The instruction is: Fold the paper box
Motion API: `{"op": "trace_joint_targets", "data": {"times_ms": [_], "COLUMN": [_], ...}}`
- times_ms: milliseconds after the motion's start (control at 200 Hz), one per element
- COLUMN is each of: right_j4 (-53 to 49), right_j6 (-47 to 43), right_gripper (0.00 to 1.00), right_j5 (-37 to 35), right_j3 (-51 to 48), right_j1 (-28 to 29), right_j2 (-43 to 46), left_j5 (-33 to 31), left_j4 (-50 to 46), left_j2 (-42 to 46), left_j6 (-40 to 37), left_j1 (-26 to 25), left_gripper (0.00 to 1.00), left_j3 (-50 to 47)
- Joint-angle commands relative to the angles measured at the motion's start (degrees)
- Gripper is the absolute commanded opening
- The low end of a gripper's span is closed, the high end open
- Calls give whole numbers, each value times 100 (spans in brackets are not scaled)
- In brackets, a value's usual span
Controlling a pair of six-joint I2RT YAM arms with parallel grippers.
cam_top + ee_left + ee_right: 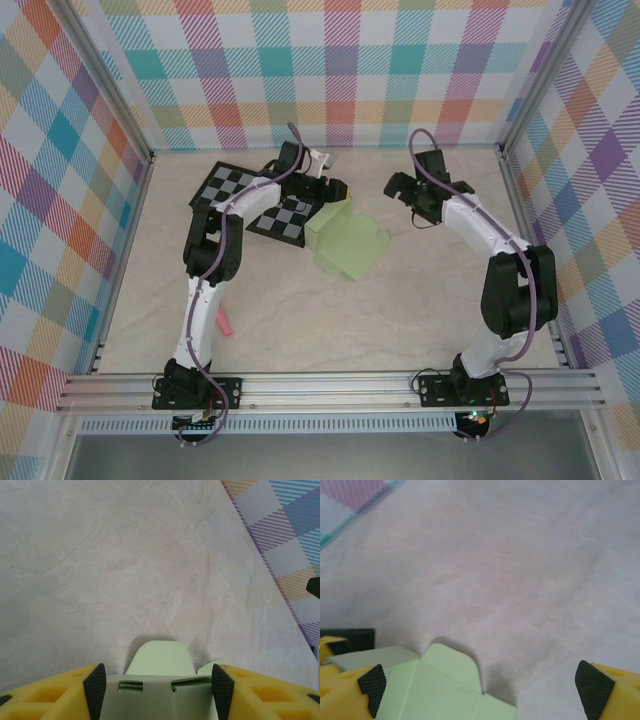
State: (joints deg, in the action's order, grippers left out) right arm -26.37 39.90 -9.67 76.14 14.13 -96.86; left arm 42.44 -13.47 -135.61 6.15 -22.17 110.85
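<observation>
The paper box (348, 242) is pale green card lying mid-table, with its left part folded up against the checkerboard. My left gripper (336, 203) stands over that raised part. In the left wrist view the folded card (160, 695) spans the whole gap between the black pads (95, 689), touching both, and a rounded flap (160, 657) sticks out beyond. My right gripper (402, 190) hovers to the right of the box, open wide. Its fingertips (372, 682) stand far apart above a flat flap (445, 685), with nothing held between them.
A black-and-grey checkerboard (235, 185) lies at the back left, partly under the left arm and touching the box. A small pink object (224, 322) lies near the left arm's lower link. Plaid walls (330, 70) enclose the pale tabletop (400, 320).
</observation>
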Motion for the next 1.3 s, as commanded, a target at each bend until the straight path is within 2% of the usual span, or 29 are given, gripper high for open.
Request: {"op": "trace_joint_targets", "data": {"times_ms": [0,195,285,460,530,645,765,840,910,1115,1245,1295], "right_j4": [-1088,-1095,-1109,-1221,-1251,-1313,-1391,-1408,-1417,-1434,-1453,-1454], "right_j6": [625,358,218,80,62,22,0,-26,-34,-130,-178,-192], "right_gripper": [100,96,96,97,97,97,98,98,98,98,98,99], "right_j5": [-77,75,85,-110,-209,-348,-488,-515,-518,-448,-432,-422], "right_j3": [392,363,370,411,403,393,386,376,369,377,373,351], "right_j1": [-43,-42,-42,-51,-51,-50,-59,-68,-88,-102,-111,-112], "right_j2": [-223,-384,-425,-492,-501,-517,-545,-560,-582,-651,-643,-633], "left_j5": [26,107,108,-197,-398,-1225,-1834,-2235,-2466,-2810,-3560,-3711], "left_j4": [-398,-529,-625,-1466,-1702,-2023,-2816,-3404,-3754,-3847,-3823,-3955], "left_j2": [132,115,166,75,52,171,109,-77,-242,-378,-610,-759], "left_j6": [-362,-386,-469,-969,-1116,-1522,-2104,-2211,-2158,-2104,-1777,-1636], "left_j1": [64,51,21,-32,-62,-251,-521,-676,-767,-1048,-1197,-1218], "left_gripper": [62,65,69,100,100,100,100,100,100,98,85,83], "left_j3": [225,494,519,891,1020,1178,1701,2165,2498,2529,2693,2926]}}
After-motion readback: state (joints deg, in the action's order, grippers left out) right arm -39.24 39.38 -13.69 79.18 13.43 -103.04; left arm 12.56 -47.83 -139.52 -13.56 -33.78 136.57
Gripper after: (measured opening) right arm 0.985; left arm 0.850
